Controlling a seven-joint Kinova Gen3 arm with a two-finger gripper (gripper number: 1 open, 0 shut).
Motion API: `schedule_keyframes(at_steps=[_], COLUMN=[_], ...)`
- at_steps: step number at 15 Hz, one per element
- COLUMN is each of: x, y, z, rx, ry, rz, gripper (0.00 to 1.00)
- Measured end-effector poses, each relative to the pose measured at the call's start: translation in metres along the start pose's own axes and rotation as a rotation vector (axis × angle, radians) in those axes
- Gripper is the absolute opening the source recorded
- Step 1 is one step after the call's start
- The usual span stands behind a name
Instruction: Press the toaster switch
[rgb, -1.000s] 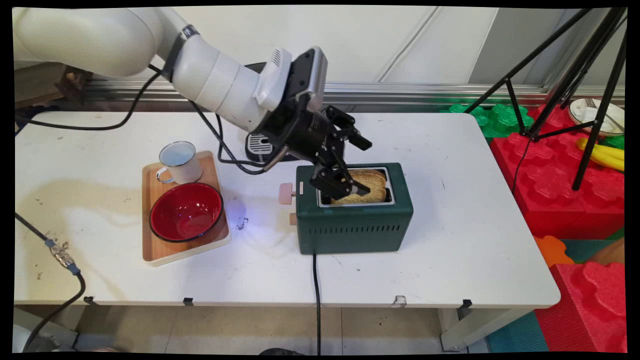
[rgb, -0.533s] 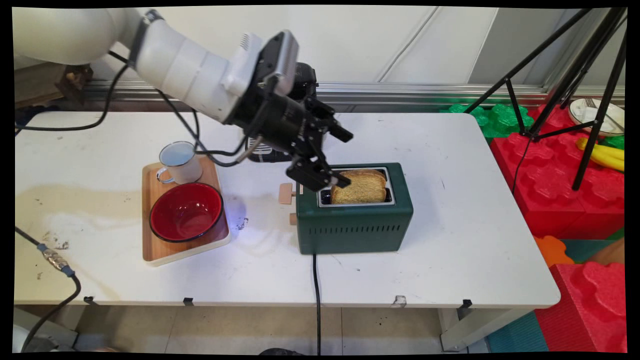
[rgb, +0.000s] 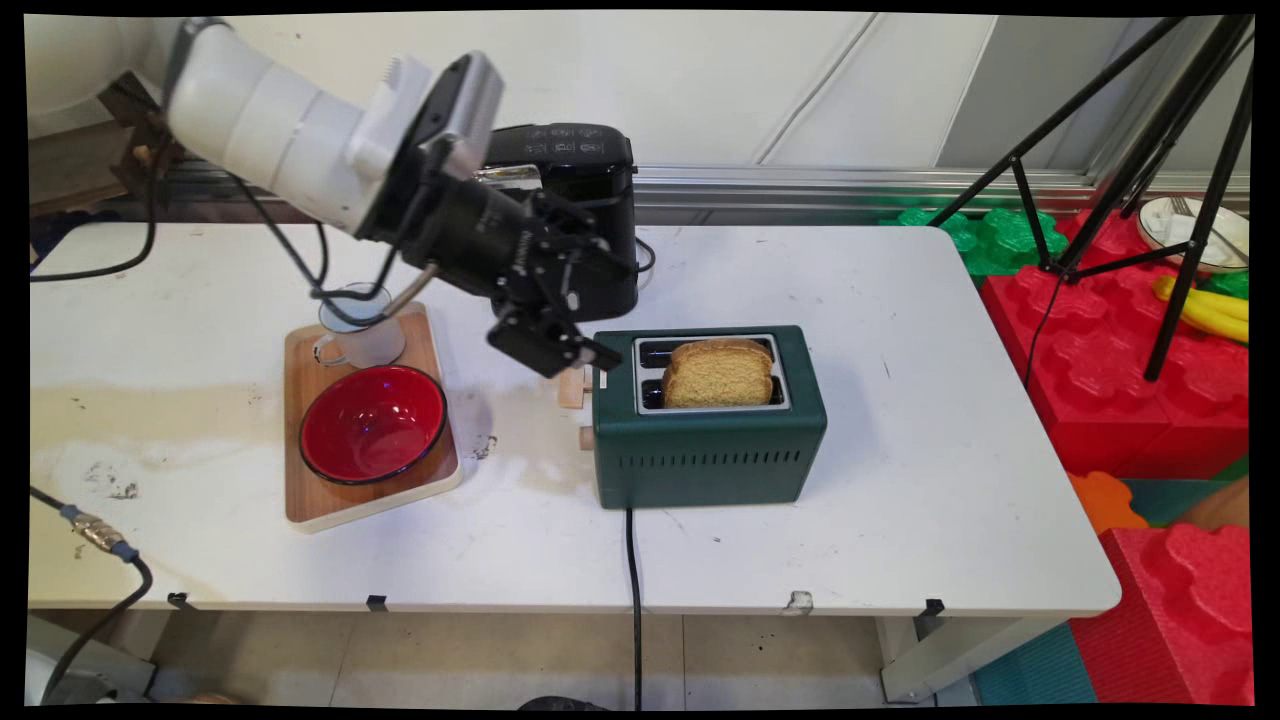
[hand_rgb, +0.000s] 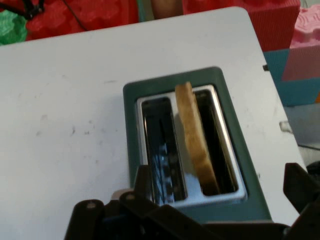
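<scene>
Claw: we see the claw spread wide, holding nothing, just left of the toaster.
Count: we count one toast slice, two slots.

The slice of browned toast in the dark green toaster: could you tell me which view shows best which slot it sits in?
The hand view: looking down into the dark green toaster, the slice of browned toast stands in one slot, the other empty. The main view shows the slice's broad face, in the nearer slot.
</scene>
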Motion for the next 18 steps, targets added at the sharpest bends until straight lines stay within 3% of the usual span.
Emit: schedule_keyframes(at_steps=[6,17,18], x=[-0.028,-0.060,-0.060], y=[0.000,-0.005,-0.005], z=[-0.018,-0.017,-0.016], rx=[-0.006,-0.015,-0.017], ry=[-0.033,-0.061,-0.061], rz=[-0.023,-0.048,-0.047], gripper=[1.00,1.00,0.00])
